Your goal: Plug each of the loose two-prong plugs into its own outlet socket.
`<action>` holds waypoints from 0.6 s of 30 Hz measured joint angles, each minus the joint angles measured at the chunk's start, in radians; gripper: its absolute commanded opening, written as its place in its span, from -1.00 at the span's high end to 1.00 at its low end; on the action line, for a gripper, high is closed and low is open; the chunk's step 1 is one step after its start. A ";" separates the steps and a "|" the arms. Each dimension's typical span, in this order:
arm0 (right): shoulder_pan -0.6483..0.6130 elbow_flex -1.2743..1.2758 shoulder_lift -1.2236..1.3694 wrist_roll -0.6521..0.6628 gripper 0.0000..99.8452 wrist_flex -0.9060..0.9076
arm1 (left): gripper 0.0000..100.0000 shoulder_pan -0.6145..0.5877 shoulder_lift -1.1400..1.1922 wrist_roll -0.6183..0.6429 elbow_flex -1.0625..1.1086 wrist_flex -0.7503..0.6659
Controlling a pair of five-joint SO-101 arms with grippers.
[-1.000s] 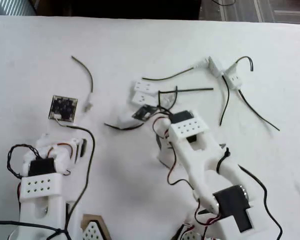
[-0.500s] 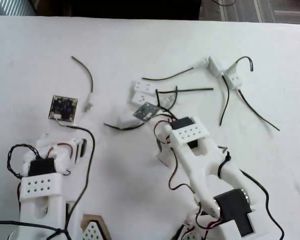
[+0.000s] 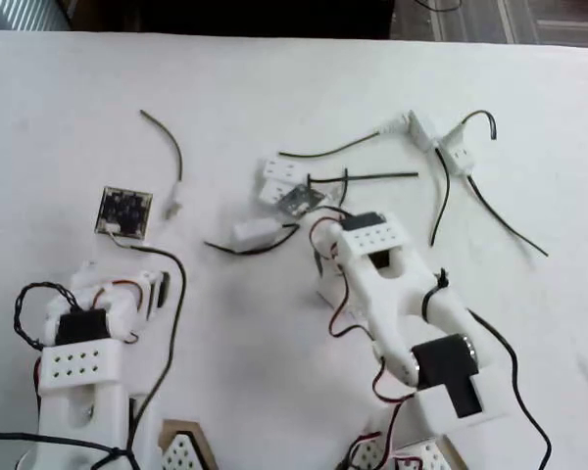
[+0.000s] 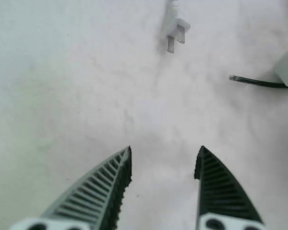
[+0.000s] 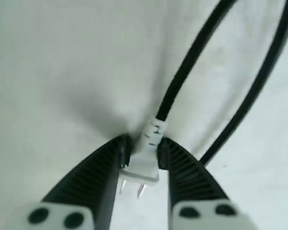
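Right hand (image 5: 141, 143), clamped on plug (image 5: 143, 160), edges farther across counter (image 3: 274, 78).
Left hand (image 4: 165, 149) open, idle — plug not yet socketed.

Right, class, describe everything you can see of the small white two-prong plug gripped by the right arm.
The small white two-prong plug looks like moulded plastic, with a flat body, a ribbed collar and two short metal prongs pointing back toward the wrist camera. A black cord leaves the collar and loops away over the white table. The right gripper is shut on it, its dark ribbed fingers pressing the body from both sides.
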 measured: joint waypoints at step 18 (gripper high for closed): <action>-0.071 -0.063 -0.169 -0.114 0.68 0.256 | 0.56 0.000 0.000 0.000 0.000 0.000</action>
